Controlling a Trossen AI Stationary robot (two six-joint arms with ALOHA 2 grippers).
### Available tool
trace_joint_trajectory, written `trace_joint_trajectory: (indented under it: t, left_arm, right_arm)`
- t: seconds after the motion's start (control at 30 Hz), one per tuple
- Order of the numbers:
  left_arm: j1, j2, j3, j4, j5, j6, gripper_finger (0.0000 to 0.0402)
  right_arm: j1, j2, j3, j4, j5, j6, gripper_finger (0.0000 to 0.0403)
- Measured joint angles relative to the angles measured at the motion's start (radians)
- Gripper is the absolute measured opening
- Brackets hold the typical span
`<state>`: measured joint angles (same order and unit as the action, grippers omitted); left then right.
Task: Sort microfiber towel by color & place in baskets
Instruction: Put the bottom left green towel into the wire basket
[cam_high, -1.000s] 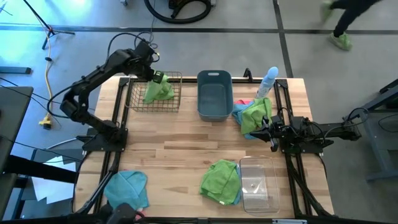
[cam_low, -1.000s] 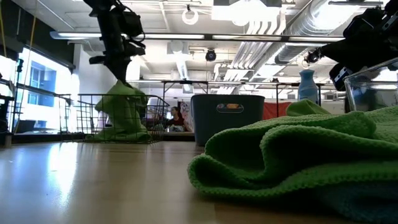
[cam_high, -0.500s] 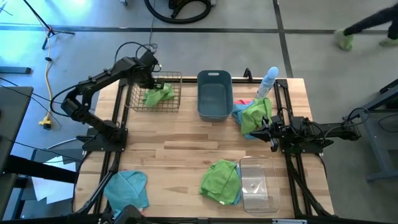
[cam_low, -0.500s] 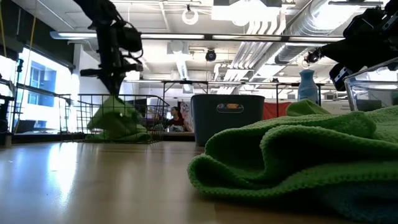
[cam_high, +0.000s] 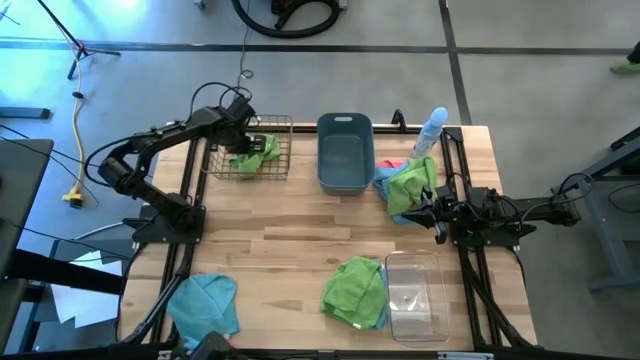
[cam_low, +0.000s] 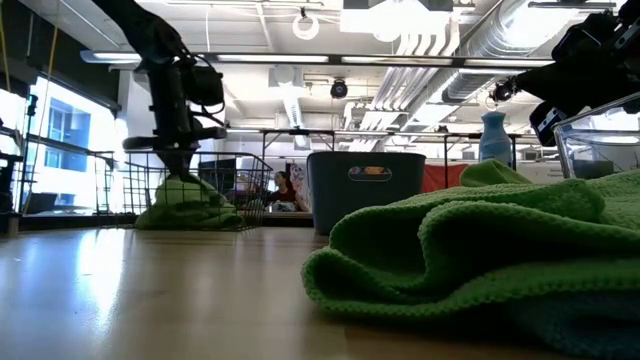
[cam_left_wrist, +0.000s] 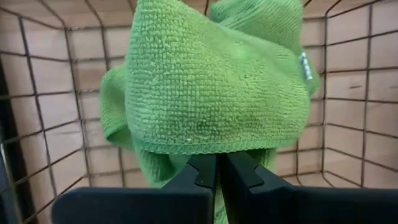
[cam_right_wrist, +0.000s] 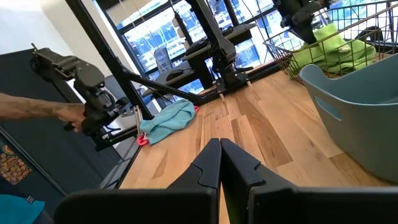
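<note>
My left gripper (cam_high: 243, 143) reaches steeply down into the copper wire basket (cam_high: 275, 170) at the far left and is shut on a lime green towel (cam_high: 260, 152). In the low view this towel (cam_low: 190, 205) is a heap on the basket floor under the gripper (cam_low: 183, 172). My right gripper (cam_high: 418, 207) waits shut and level at the right, touching nothing. A second green towel (cam_high: 357, 290) lies on the table near the front. A light blue towel (cam_high: 205, 303) lies at the near left corner. My left gripper pinches a bunched part of the green towel next to its hemmed edge (cam_left_wrist: 214, 148) between its two fingers (cam_left_wrist: 202, 174). It holds several layers. The fingers come from above, pointing steeply down. The towel's lower part (cam_low: 195, 215) rests heaped on the basket floor, slack.
The grey-blue tub (cam_high: 345, 152) stands beside the wire basket. The clear bin (cam_high: 413, 295) stands at the near right. A pile of green, blue and pink towels (cam_high: 408, 183) and a pale blue spray bottle (cam_high: 430, 133) sit at the far right. A person's hand (cam_right_wrist: 37, 111) shows beyond the table.
My left gripper has gone down into the wire basket, still shut on the green towel. The towel hung below the fingers before. It has now sunk onto the basket floor and spread into a low heap.
</note>
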<state>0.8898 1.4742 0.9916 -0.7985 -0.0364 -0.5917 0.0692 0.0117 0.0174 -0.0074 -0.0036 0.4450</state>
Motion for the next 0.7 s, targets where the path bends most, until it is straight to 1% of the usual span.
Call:
trace_joint_trajectory:
  t: [0.1, 0.23, 0.37, 0.53, 0.7]
  left_arm:
    - [0.000, 0.009, 0.000, 0.030, 0.000, 0.008, 0.0007]
    - [0.000, 0.027, 0.000, 0.039, 0.000, -0.008, 0.0039]
    - [0.000, 0.036, 0.000, 0.037, -0.002, -0.007, 0.0090]
    - [0.001, 0.035, 0.000, 0.038, -0.001, 0.005, 0.0162]
    - [0.002, 0.035, 0.000, 0.028, 0.035, 0.052, 0.0219]
  right_arm:
    - [0.000, 0.000, 0.000, 0.000, 0.000, 0.000, 0.0000]
    - [0.000, 0.000, 0.000, 0.000, 0.000, 0.000, 0.0000]
    - [0.000, 0.000, 0.000, 0.000, 0.000, 0.000, 0.0000]
    - [0.000, 0.000, 0.000, 0.000, 0.000, 0.000, 0.0000]
    - [0.000, 0.000, 0.000, 0.000, 0.000, 0.000, 0.0000]
